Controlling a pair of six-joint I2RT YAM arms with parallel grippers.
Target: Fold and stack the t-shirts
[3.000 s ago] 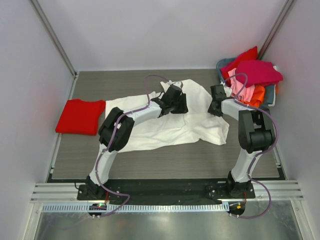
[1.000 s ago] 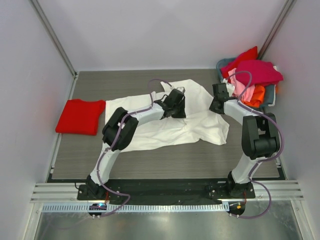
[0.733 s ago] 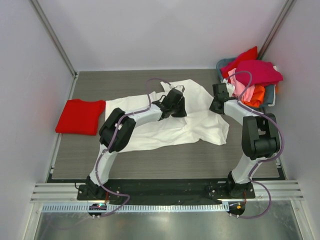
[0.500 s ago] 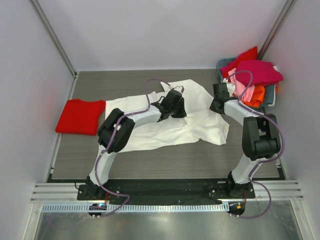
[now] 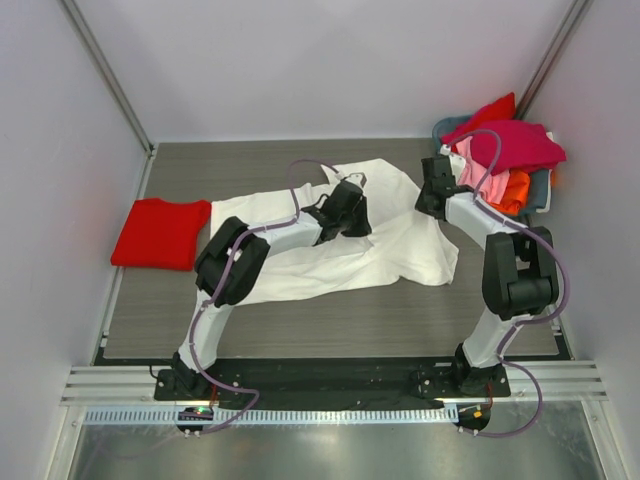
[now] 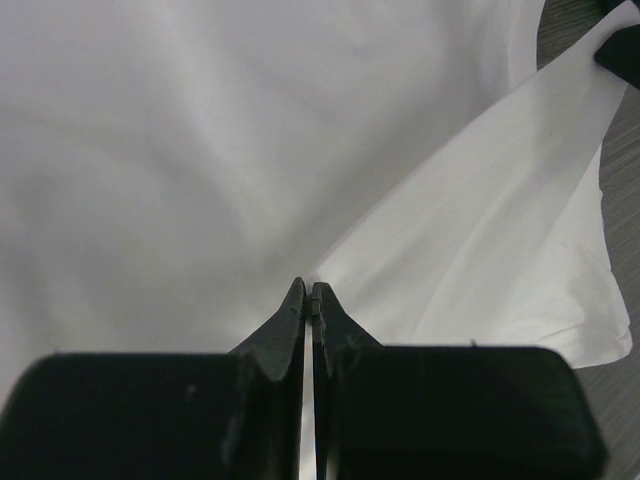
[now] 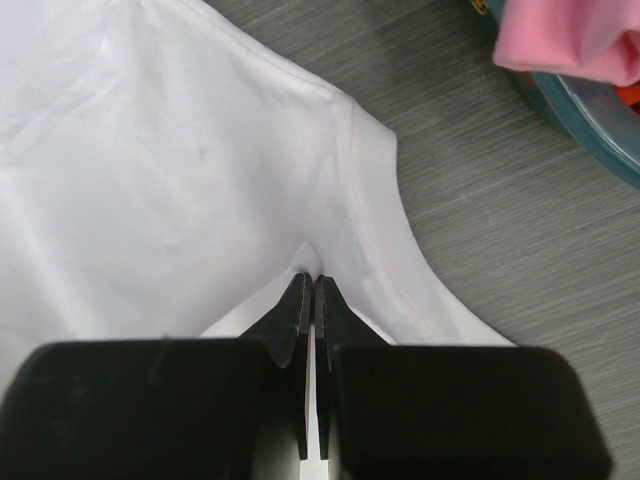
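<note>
Grey table (image 5: 300, 320) under white t-shirt (image 5: 335, 262), folds in grip of left hand (image 6: 308, 290), right hand (image 7: 309, 281)

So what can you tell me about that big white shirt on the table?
The white t-shirt is soft, thin-looking cloth, spread out but rumpled on the grey table, not yet folded. A stitched hem shows in the right wrist view. The left gripper and right gripper each pinch a ridge of it, jaws shut.
</note>
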